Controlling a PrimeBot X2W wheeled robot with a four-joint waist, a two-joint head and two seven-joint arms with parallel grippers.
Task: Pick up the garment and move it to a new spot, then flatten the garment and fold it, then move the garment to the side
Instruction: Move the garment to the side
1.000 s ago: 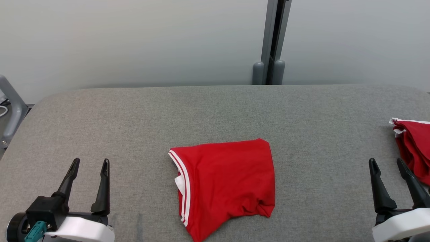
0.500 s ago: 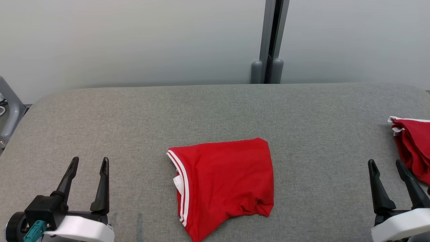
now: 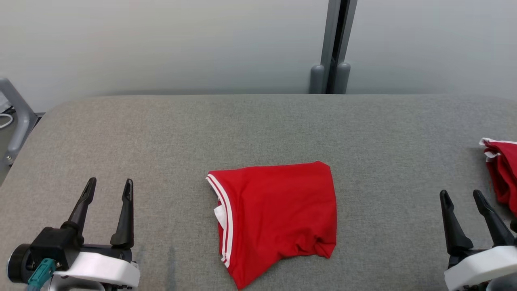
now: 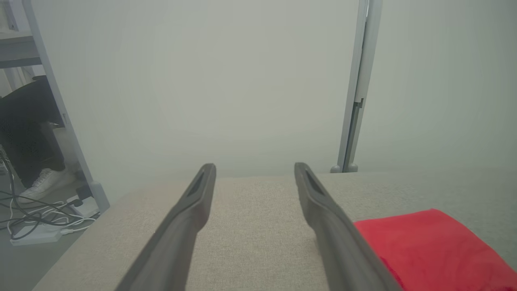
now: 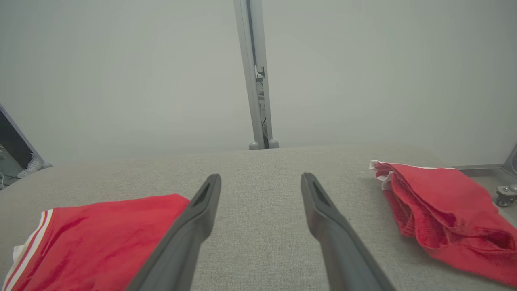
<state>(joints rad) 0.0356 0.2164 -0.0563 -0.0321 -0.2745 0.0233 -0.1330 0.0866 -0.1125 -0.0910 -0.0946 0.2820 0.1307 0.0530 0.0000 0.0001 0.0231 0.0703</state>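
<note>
While both arms hover with nothing held, table: the grey cloth-covered table (image 3: 258, 121) with rounded corners spans the head view. Its rough weave would likely drag at cloth, so sliding a piece instead of lifting it could rumple the fold.
folded garment: the red folded garment (image 3: 278, 214) with white-striped trim lies flat mid-table, toward 6 o'clock in the head view and well apart from both grippers. It looks folded already, so I judge that only the move to the side is left.
fold risk: a pinch that takes only the top layer could let the lower layers drop open on the lift.
crumpled garment: a second red crumpled garment (image 3: 503, 178) with white edging sits at 3 o'clock by the table edge, near the right gripper but apart from it. It could be mistaken for the task's piece, snagged by a passing finger, or have the folded one set down on it.
left gripper: the left gripper (image 3: 110, 185) is at 8 o'clock, fingers spread wide and empty.
right gripper: the right gripper (image 3: 460, 195) is at 4 o'clock, fingers likewise parted and empty.
bunched corner: the puckered bunched corner (image 3: 319, 246) at the folded piece's 5 o'clock looks loose and could spill first.
</note>
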